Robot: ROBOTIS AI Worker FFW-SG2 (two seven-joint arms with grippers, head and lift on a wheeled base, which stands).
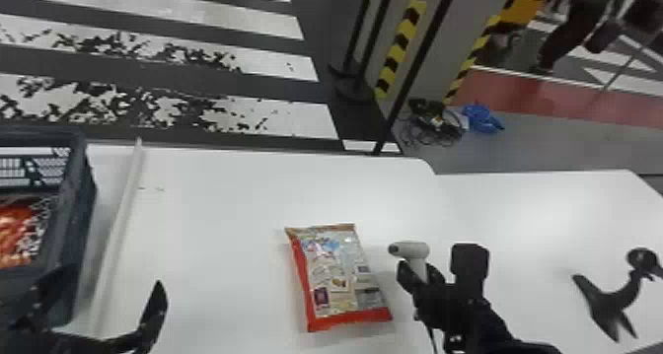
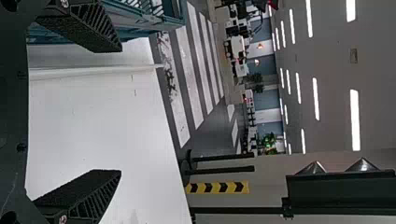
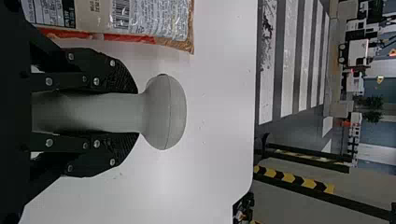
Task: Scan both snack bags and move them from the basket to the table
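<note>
**Basket (image 1: pixel 81 205) holds one snack bag (image 1: pixel 15 234), a second bag (image 1: pixel 340 279) lies out on the worktop (image 1: pixel 222 195)**

The basket is a dark plastic crate at the robot's left, with lattice openings in its far wall. Inside it, below the rim, is the first bag, showing an orange-red printed face and a black-and-white patterned part beside it. The crate stands beside a long pale strip (image 1: pixel 118 230) that runs along the white surface, between the crate and the second bag.

That second bag lies flat on the worktop, near the middle, its printed panels and barcode facing up and red bands along one side and its near end. It is outside the basket and well apart from it.

The left pincer (image 1: pixel 103 284) is spread wide with nothing between its fingers, close by the basket; whether it touches the basket wall I cannot tell.

The right pincer (image 1: pixel 419 274) is closed around the handle of a pale grey scanner (image 1: pixel 409 250), just beside the second bag. The scanner's head sticks out beyond the fingertips and faces the bag's side. Farther right, a black stand (image 1: pixel 609 303) rests on the surface.
</note>
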